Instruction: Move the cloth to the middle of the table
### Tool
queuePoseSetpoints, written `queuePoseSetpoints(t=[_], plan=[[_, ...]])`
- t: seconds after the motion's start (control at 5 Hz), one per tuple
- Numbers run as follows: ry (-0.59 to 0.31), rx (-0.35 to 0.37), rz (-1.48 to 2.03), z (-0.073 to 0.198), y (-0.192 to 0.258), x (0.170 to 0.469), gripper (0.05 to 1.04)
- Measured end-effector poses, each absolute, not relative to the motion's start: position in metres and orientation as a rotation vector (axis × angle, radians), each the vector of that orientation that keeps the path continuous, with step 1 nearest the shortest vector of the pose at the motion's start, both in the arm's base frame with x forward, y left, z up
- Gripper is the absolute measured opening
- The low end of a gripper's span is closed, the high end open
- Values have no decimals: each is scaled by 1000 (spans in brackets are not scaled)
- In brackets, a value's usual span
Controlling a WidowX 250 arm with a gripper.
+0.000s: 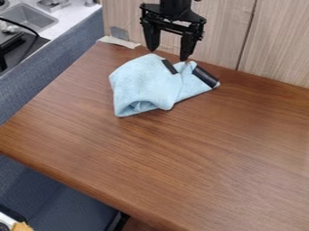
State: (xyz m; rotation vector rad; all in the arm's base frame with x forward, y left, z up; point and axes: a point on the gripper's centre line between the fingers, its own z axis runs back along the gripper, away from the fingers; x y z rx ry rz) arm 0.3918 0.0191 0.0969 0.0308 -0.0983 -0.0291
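Note:
The black gripper [168, 53] hangs at the top of the camera view, its two fingers spread apart with nothing held between them. Just below its fingertips, a light blue cloth [145, 85] lies crumpled and folded near the back edge of the brown wooden table [205, 158]. Two black objects or patches show on the cloth, one near its top and a larger one at its right corner. Whether the fingertips touch the cloth, I cannot tell.
A wood-panelled wall [223, 31] rises directly behind the table. At the back left corner lies a pale strip [119, 42] beside a small grey piece. A counter with a sink [29, 18] stands beyond a blue-grey partition at the upper left.

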Motion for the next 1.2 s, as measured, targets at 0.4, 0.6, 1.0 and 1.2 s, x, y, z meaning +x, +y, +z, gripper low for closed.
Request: queuePoseSetpoints(t=[0.4, 0.6, 1.0, 1.2], plan=[[-28, 17, 13, 64, 30, 377, 1001], [-5, -1, 77, 46, 52, 369, 1001], [38, 8, 160, 14, 70, 359, 1001], [52, 12, 150, -1, 67, 363, 1001]])
